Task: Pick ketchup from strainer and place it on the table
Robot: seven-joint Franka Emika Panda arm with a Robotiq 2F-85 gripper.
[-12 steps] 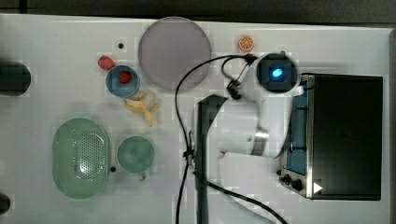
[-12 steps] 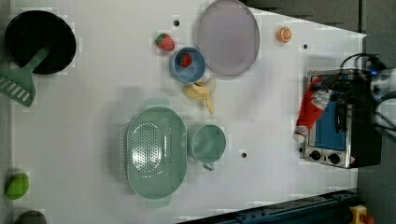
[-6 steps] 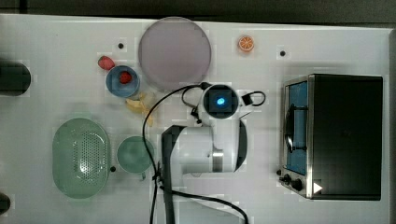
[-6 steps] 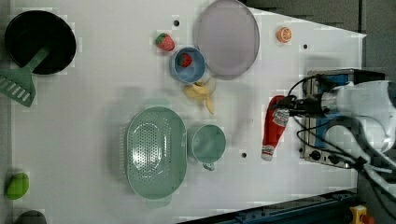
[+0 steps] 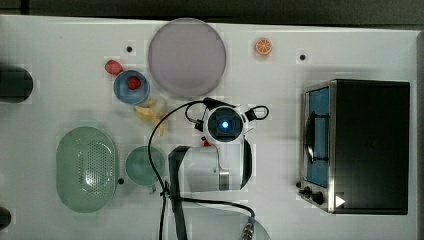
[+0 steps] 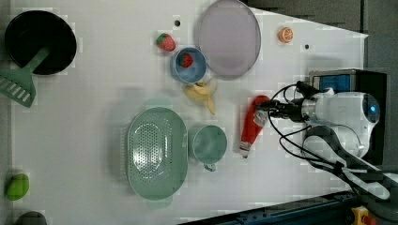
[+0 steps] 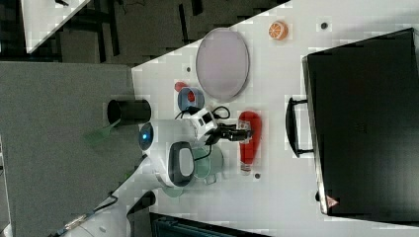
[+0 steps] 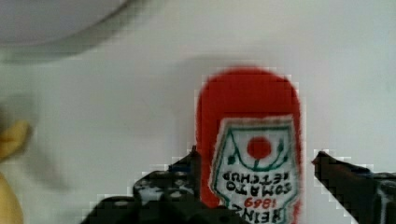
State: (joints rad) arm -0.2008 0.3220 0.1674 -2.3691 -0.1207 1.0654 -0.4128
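The ketchup (image 6: 251, 126) is a red bottle with a white label, lying flat on the white table (image 6: 94, 93) to the left view's right of the green cup. My gripper (image 6: 264, 108) straddles the bottle's broad end. In the wrist view the ketchup (image 8: 247, 107) lies between the fingers of the gripper (image 8: 257, 161); one finger (image 8: 187, 170) is beside its edge and the other stands apart with white table showing between. The gripper is open. The pale green strainer (image 5: 86, 169) sits empty at the top view's left, well away from the arm.
A green cup (image 5: 145, 164) stands between strainer and arm. A banana (image 5: 150, 112), a blue bowl (image 5: 131, 86) with a strawberry and a grey plate (image 5: 186, 57) lie beyond. A toaster oven (image 5: 362, 145) fills the top view's right. A black pan (image 6: 40, 42) sits far off.
The arm swung from beside the oven toward the cup with the ketchup and brought it down flat onto the table. The fingers have spread wider around it.
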